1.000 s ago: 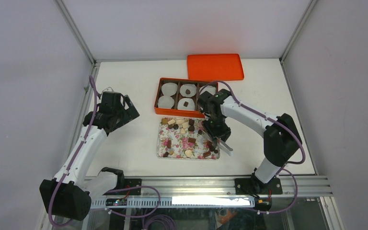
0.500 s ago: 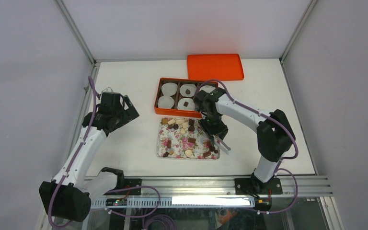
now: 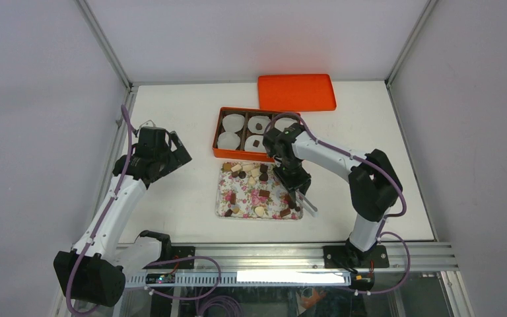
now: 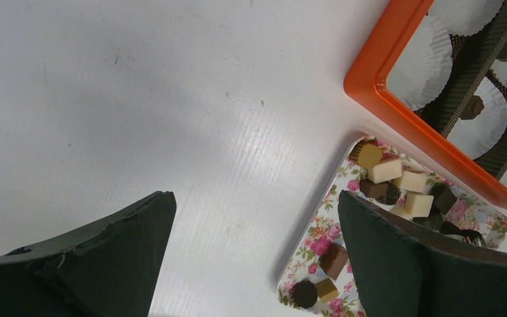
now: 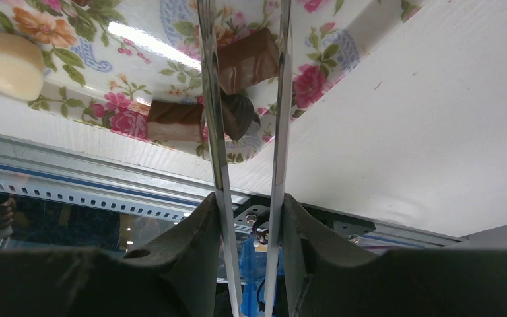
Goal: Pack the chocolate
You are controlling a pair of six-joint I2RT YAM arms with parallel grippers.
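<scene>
My right arm reaches over the floral tray (image 3: 221, 198). The right gripper (image 3: 308, 205) angles its thin blades (image 5: 212, 99) down at the tray's near right corner, either side of one brown chocolate (image 5: 247, 59). I cannot tell whether they pinch it, and the blade tips are cut off. The left gripper (image 4: 254, 201) gapes wide over the tabletop (image 4: 138, 99), towards its left edge.

we see a glossy flower-print tray (image 5: 152, 26), smooth chocolate (image 5: 247, 59), mirror-bright metal blades (image 5: 211, 99), pleated paper cups (image 4: 422, 69) and a matt white table (image 4: 138, 99).
</scene>
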